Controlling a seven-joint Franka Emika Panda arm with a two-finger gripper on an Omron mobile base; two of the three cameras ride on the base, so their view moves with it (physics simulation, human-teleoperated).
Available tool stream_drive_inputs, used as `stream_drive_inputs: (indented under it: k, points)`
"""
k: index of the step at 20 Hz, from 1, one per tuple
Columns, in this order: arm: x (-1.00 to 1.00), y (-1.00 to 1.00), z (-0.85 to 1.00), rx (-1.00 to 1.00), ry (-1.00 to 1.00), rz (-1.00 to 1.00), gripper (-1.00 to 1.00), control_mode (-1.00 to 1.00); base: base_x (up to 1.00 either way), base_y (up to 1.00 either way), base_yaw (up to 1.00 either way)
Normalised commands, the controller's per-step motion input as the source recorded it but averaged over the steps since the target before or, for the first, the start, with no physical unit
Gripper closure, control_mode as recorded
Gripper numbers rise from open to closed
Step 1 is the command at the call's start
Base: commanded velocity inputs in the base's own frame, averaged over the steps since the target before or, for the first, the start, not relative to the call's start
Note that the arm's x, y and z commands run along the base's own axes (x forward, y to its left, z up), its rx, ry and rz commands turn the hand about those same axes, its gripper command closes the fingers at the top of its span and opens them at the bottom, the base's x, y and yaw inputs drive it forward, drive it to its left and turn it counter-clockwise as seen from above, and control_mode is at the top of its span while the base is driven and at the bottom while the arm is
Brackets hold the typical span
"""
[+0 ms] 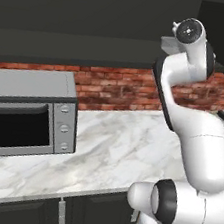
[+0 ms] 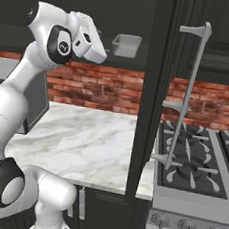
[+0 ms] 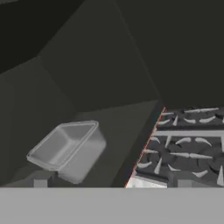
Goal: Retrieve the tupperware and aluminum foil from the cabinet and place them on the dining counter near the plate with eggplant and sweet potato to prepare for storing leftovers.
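tupperware (image 3: 68, 148): sitting on the dark shelf (image 3: 113, 131) of the wall cabinet (image 3: 92, 65), around 8 o'clock in the hand view. Pale, see-through, open side up, resting flat as far as I can tell. From the right base view it's the small grey tub up near 12 o'clock, just past the hand.

fingers (image 3: 112, 183): apart, pretty much as wide as they go, nothing between them. Just the two tips poke up at the bottom of the hand view, and the tub sits over the left one rather than centred between them.

arm (image 1: 193, 125): reaching up toward the cabinet, over the marble counter (image 1: 114, 144).

cabinet door (image 2: 152, 90): swung open, long silver handle (image 2: 186, 94) sticking out over the stove (image 2: 197, 156).

other stuff: microwave (image 1: 28, 112) at 9 o'clock in the left base view, brick wall (image 1: 117, 89) behind. Can't spot the foil box from here.

step, my guess: lining up on the tub, grab not yet made.

what could go wrong: the tub looks off-centre to the fingers, so closing now would probably clip one wall and shove it deeper or spin it. Thin flared rim also looks slippery, so a shallow pinch could let it tip and drop onto the counter. The open door is close enough that swinging out wide risks a bump.
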Motion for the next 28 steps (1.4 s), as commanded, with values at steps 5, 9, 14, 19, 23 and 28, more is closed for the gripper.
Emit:
stream_drive_inputs:
  k: [5, 9, 14, 19, 23, 28]
  points:
    - [0.65, -0.52, 0.0, 0.0, 0.07, 0.0, -1.0, -1.0, 0.0, 0.0, 0.0]
    - [0.68, -0.36, 0.0, 0.0, 0.02, 0.0, -1.0, -1.0, 0.0, 0.0, 0.0]
    - [0.69, -0.05, -0.14, 0.0, 0.0, 0.0, -1.0, -1.0, 0.0, 0.0, 0.0]
    - [0.7, 0.0, -0.21, 0.0, 0.04, 0.0, -1.0, -1.0, 0.0, 0.0, 0.0]
    - [0.67, 0.0, -0.04, 0.0, 0.12, 0.0, -1.0, -1.0, 0.0, 0.0, 0.0]
    - [0.28, 0.02, 0.0, -0.02, 0.17, 0.0, -1.0, -1.0, 0.0, 0.0, 0.0]
